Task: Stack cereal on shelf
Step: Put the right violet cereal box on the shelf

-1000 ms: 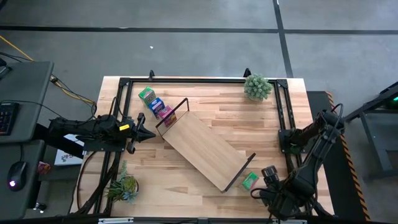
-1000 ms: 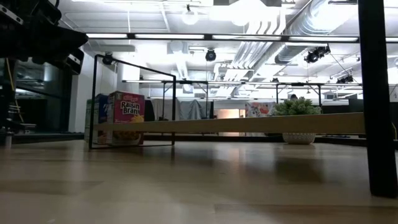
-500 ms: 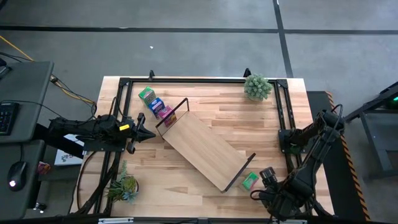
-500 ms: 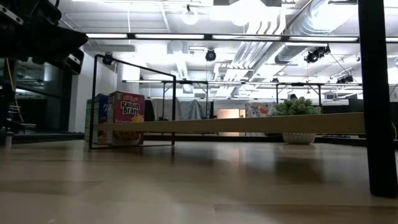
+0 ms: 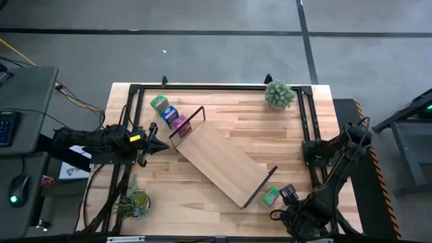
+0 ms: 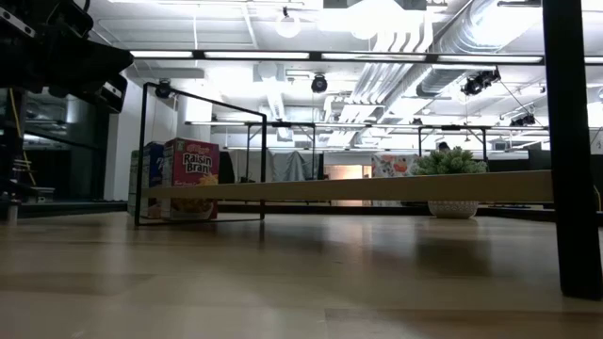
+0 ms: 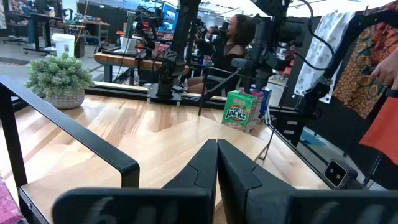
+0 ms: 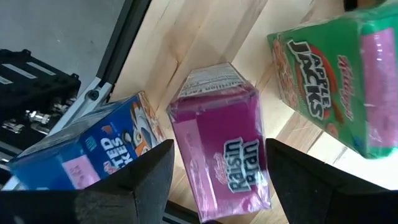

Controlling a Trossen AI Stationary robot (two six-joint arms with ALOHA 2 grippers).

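Down at the near right corner of the light-wood plank surface [image 5: 283, 128], the right tool [image 8: 214, 186] hangs spread wide over a pink-magenta Raisin Bran box [image 8: 227, 146], touching nothing, with a blue box [image 8: 87, 155] and a green Apple Jacks box [image 8: 333, 74] beside it. The left tool [image 7: 216, 163], pressed together and empty, waits at the left edge. The long light-wood shelf board with black wire ends [image 5: 223, 164] lies diagonally, far-left to near-right.

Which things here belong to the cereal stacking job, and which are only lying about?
For the job: shelf, green box, blue box, pink box, Apple Jacks box, Raisin Bran box, second blue box, open right tool.
Lying about: potted plant, second potted plant, idle left tool.
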